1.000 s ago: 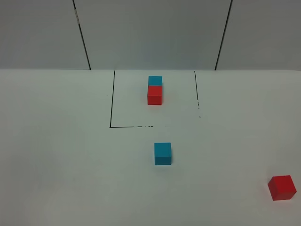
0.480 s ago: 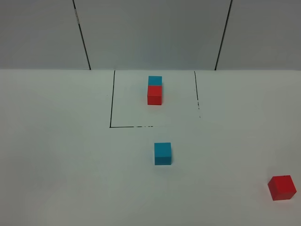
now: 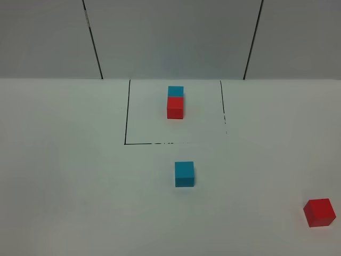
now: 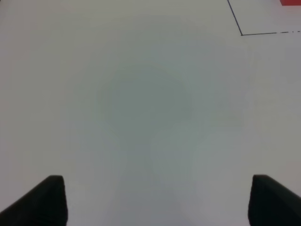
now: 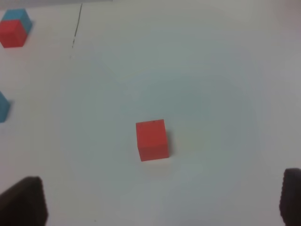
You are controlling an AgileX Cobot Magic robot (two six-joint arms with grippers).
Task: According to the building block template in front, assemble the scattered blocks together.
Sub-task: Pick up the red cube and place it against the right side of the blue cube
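Cyan-red template pair (image 3: 175,101) inside black outline (image 3: 127,114) at the far edge of white bench (image 3: 64,176), loose cyan cube (image 3: 184,174) mid-bench, loose red cube (image 3: 319,212) near front right corner, well apart, left gripper (image 4: 156,200) jaws apart over bench top, right gripper (image 5: 160,193) jaws wide apart, red cube ahead of it, grey panelled wall (image 3: 170,37) behind.

i see the building block template (image 3: 175,105) inside the black-line frame (image 3: 127,114) on the white table (image 3: 64,176): cyan behind, red in front, touching. the loose cyan cube (image 3: 184,174) sits near the frame's front line. the loose red cube (image 3: 319,212) lies well apart, at the near right.
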